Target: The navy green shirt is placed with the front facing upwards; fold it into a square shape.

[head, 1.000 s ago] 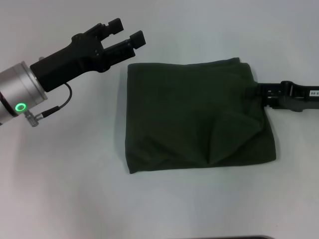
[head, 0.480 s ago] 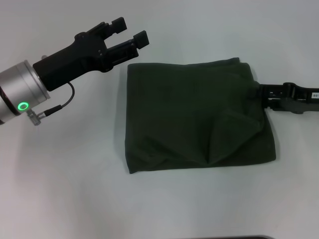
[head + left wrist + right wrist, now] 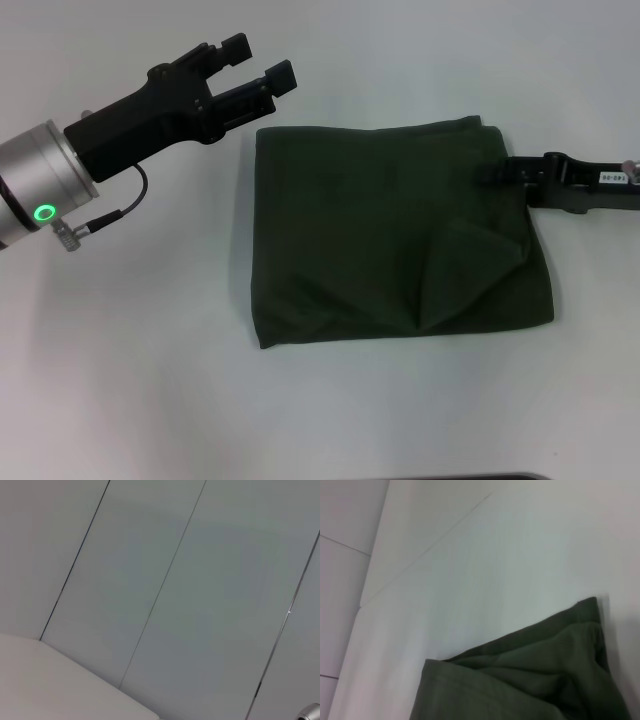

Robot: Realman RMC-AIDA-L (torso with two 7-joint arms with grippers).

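Folded navy green shirt [image 3: 395, 232] lies between left gripper [image 3: 262, 62] and right gripper [image 3: 500, 172].

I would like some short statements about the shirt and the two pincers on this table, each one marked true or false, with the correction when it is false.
1. The navy green shirt lies folded into a rough rectangle on the white table. True.
2. The left pincer grips the shirt's collar. False: it hangs open above the table, off the shirt's far left corner, holding nothing.
3. The right pincer is at the shirt's right edge. True.
4. The cream chest lettering shows on top. False: only plain green cloth shows.
5. The shirt lies perfectly flat. False: a raised fold sits near its right side.
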